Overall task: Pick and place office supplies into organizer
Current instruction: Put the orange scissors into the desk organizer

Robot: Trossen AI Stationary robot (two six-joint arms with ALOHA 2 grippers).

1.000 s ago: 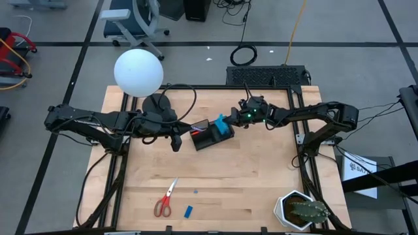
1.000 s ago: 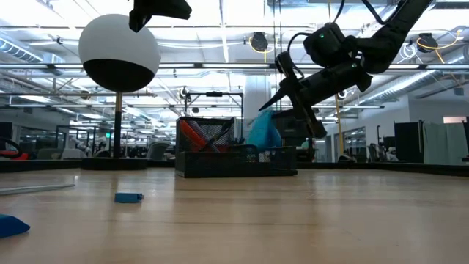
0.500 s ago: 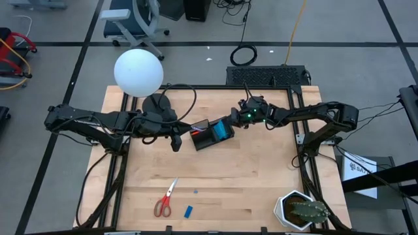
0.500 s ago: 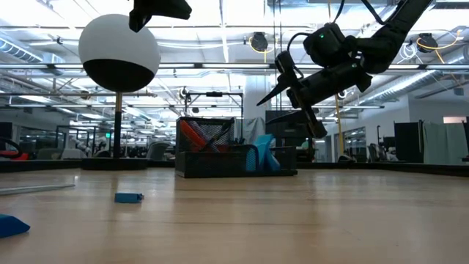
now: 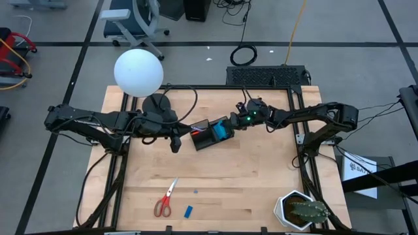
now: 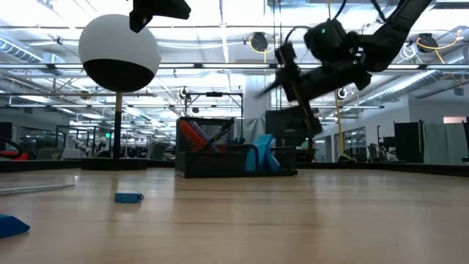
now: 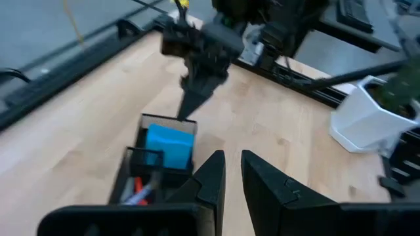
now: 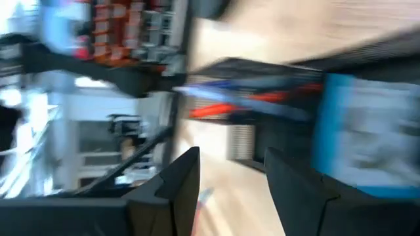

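Right claw [image 5: 233,121] open, empty above organizer [image 5: 210,135]; notepad [image 5: 223,130] inside. Left claw [image 5: 175,141] nearly closed, empty. Scissors [image 5: 165,198]: stiff, slippery blades, grab at the handles.

Right end effector [image 5: 234,121] spread apart, left end effector [image 5: 175,143] nearly closed.

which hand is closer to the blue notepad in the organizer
Right. The right hand hangs open just beside the blue notepad; the left hand sits past the organizer's far end.

Dark jointed arms, tapered black fingers [image 7: 210,180]
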